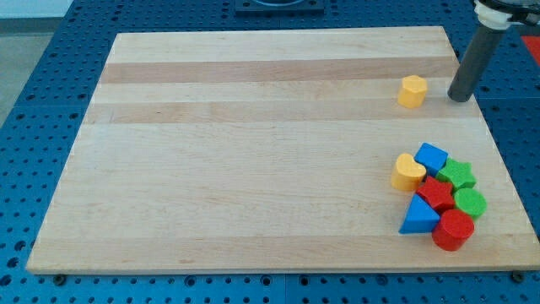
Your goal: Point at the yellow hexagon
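Note:
The yellow hexagon (pixel 413 91) lies alone on the wooden board near the view's upper right. My tip (pixel 459 97) rests on the board just to the right of the hexagon, with a small gap between them. The dark rod rises from the tip toward the view's top right corner.
A tight cluster sits at the view's lower right: a yellow heart (pixel 407 172), a blue cube (pixel 431 158), a green star (pixel 458 174), a red star (pixel 436 193), a green cylinder (pixel 470 203), a blue triangle (pixel 418 216) and a red cylinder (pixel 453 230). The board's right edge (pixel 498 143) runs close by.

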{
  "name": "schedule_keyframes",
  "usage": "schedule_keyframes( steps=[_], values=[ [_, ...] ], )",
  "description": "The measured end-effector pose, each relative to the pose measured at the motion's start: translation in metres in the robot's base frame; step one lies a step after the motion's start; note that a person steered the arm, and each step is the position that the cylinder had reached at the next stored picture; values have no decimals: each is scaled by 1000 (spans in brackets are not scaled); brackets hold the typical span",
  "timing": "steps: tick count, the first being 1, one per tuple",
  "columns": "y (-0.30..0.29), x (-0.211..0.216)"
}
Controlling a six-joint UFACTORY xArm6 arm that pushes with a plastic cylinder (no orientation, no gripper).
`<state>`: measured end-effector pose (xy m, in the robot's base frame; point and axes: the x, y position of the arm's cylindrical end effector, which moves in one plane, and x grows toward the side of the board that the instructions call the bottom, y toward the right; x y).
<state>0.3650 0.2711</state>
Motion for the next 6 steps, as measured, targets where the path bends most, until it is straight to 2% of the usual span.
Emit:
schedule_keyframes(
  steps=[2,3,6],
  values=[
    [-27,-8],
    [-27,-43],
    [-75,-33]
  ],
)
